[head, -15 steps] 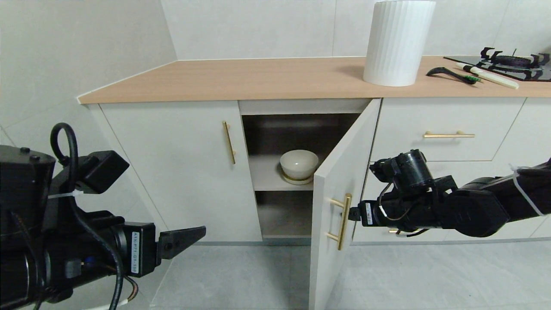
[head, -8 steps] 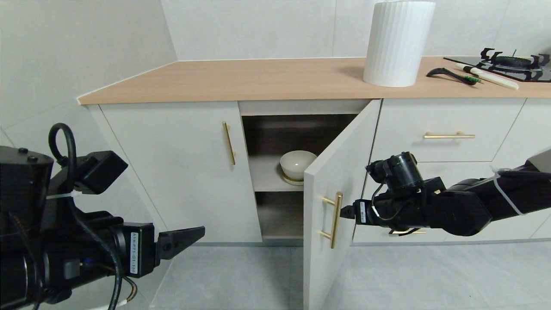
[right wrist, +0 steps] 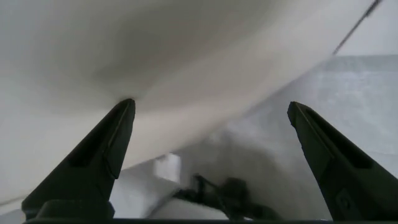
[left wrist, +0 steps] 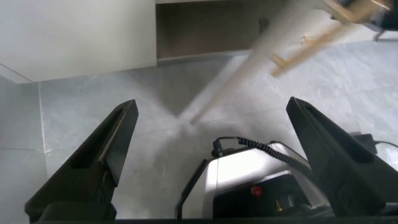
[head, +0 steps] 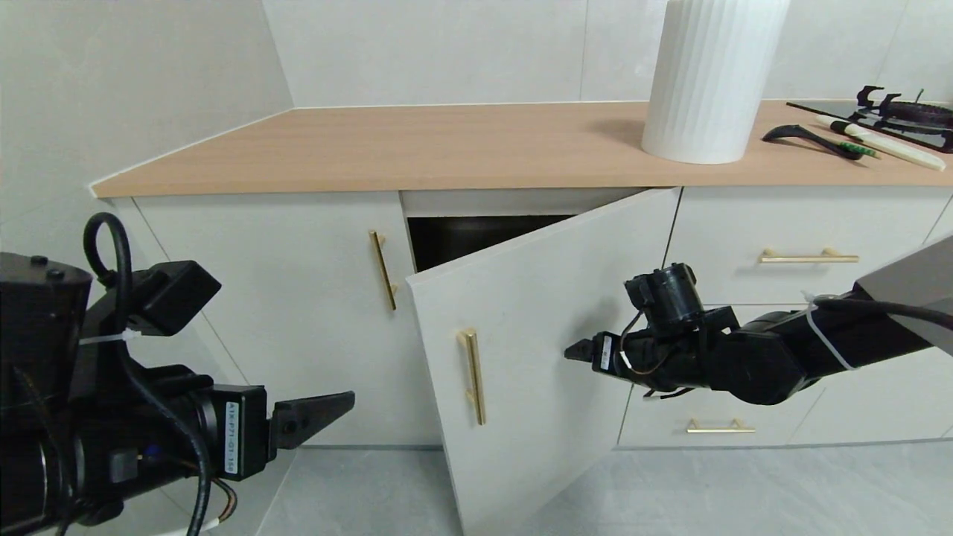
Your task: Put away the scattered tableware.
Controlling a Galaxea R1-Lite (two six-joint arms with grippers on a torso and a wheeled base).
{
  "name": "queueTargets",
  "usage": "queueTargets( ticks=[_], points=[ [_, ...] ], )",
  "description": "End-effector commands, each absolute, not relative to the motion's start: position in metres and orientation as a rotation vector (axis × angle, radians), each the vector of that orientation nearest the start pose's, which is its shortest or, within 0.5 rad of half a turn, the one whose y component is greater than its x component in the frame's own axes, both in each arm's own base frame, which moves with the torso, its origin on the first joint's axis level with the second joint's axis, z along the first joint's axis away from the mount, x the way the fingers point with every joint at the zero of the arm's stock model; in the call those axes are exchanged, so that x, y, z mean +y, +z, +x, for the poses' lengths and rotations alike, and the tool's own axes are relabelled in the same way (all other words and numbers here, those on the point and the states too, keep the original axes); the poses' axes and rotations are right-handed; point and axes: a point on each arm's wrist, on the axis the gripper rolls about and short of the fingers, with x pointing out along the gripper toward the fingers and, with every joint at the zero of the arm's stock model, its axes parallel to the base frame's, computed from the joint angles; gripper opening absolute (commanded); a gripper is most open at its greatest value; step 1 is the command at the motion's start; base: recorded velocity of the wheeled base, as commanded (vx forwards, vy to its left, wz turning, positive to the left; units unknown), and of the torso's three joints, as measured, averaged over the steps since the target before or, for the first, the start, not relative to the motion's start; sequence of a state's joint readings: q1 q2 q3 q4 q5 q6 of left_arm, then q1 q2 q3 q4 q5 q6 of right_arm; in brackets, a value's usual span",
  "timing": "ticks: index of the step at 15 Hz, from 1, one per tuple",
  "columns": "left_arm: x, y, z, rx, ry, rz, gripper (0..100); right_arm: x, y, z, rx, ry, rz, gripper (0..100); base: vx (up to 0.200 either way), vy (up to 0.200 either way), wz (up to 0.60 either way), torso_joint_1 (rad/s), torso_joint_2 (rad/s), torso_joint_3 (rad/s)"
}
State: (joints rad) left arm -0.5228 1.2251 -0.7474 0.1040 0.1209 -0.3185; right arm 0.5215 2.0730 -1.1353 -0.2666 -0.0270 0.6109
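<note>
The white cabinet door (head: 536,327) with its gold handle (head: 472,376) stands only a little ajar, leaving a dark gap at its top. My right gripper (head: 579,350) is at the door's front face, right of the handle, and in the right wrist view the right gripper (right wrist: 211,155) has its fingers wide apart, open, with the door face (right wrist: 186,56) close ahead. My left gripper (head: 327,409) is low at the left, open and holding nothing, and in its own view the left gripper (left wrist: 211,143) hangs over the floor with the door (left wrist: 273,43) beyond it.
On the wooden counter (head: 417,145) stand a tall white ribbed container (head: 711,78), a black utensil (head: 808,138), a white-handled tool (head: 882,141) and a stove grate (head: 904,115). A shut door (head: 298,313) is to the left, drawers (head: 808,257) to the right. Grey floor lies below.
The cabinet door has swung from wide open to nearly shut with my right gripper following it leftward. The bowl on the shelf is now hidden. The head view has shifted slightly.
</note>
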Motion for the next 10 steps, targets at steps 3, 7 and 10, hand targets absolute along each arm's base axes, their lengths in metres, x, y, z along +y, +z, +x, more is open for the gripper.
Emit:
queueTargets(
  ticks=[3,7,10],
  points=[
    [-0.084,0.213,0.151,0.608,-0.297,-0.122,100,0.201,0.107,0.355,0.714,0.188,0.519,100,0.000,0.000,0.00,0.000,0.00,0.000],
    [-0.084,0.213,0.152,0.610,-0.297,-0.121,100,0.206,0.111,0.370,0.658,0.113,0.616,100,0.000,0.000,0.00,0.000,0.00,0.000],
    [-0.084,0.213,0.152,0.610,-0.297,-0.121,100,0.209,0.109,0.378,0.646,0.087,0.670,100,0.000,0.000,0.00,0.000,0.00,0.000]
  ],
)
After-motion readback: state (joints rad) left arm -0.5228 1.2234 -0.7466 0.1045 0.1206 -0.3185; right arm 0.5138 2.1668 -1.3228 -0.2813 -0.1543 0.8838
